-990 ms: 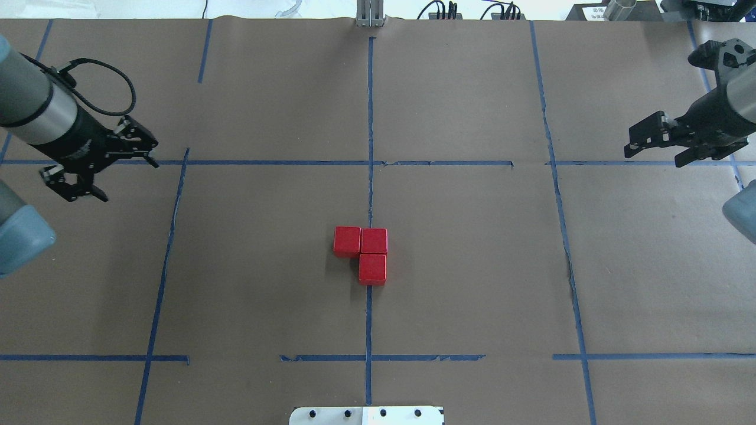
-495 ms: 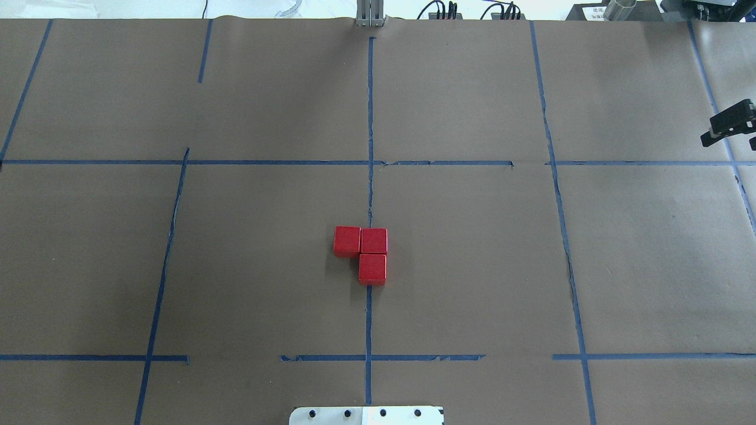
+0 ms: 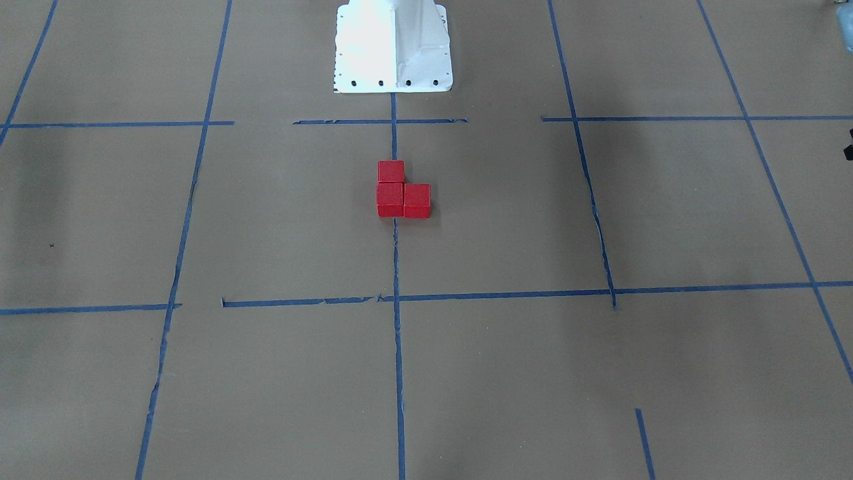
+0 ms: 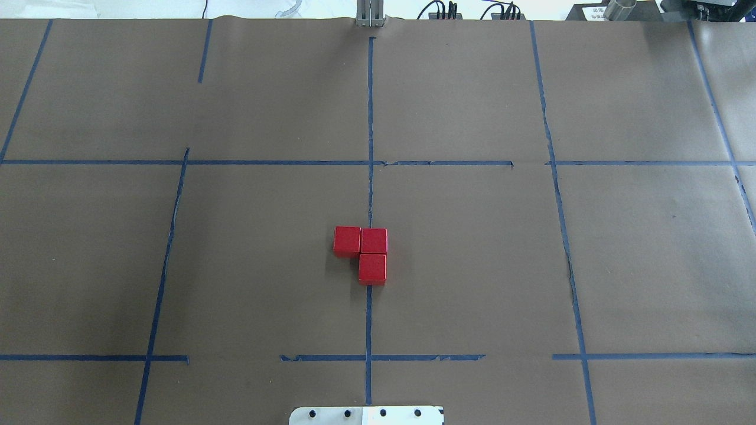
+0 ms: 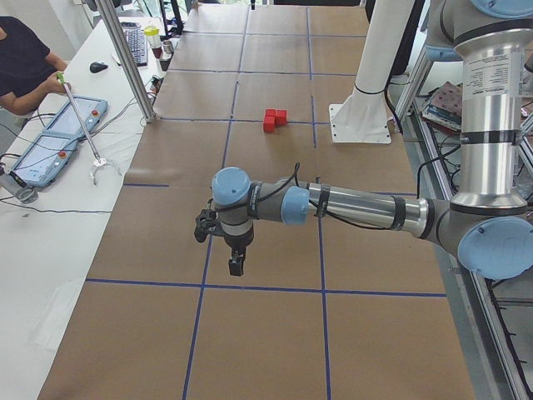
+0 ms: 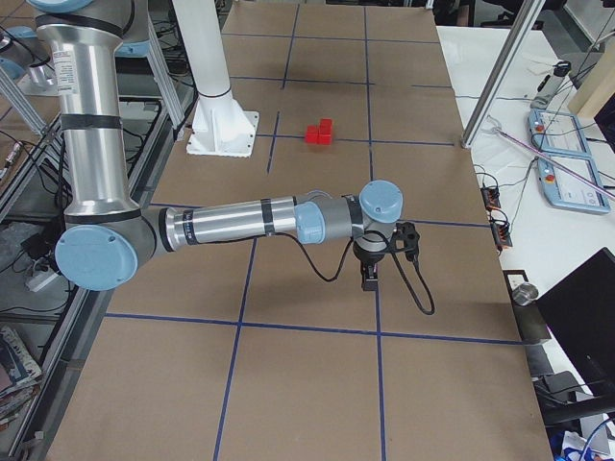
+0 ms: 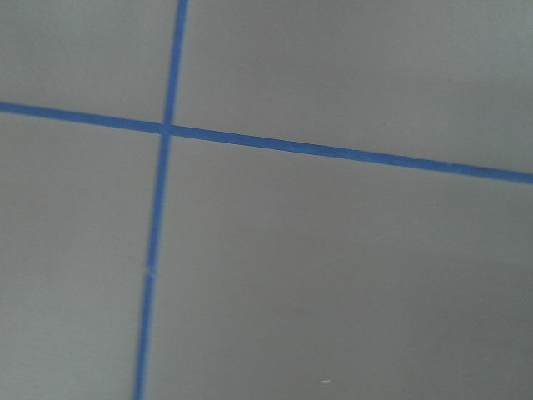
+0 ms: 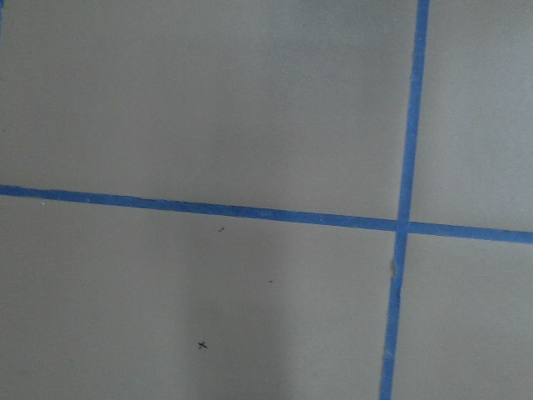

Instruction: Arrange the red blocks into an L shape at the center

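Three red blocks [image 4: 374, 240] lie touching in an L on the brown paper at the center, across the long blue tape line [image 4: 370, 177]; two sit side by side and one is nearer the robot base. They also show in the front view as red blocks [image 3: 390, 199]. No gripper is near them. My left gripper [image 5: 226, 250] hangs over the paper far off at the table's left end. My right gripper [image 6: 370, 279] hangs at the right end. Whether either is open or shut, I cannot tell. Both wrist views show only paper and tape.
The white robot base plate [image 4: 366, 415] sits at the near edge behind the blocks. A person [image 5: 21, 58] sits at a side table with a control tablet [image 5: 50, 146]. A metal post [image 5: 125, 58] stands at the far table edge.
Both arms have pulled out of the overhead view, the left one leftward and the right one rightward. The red blocks have not moved.
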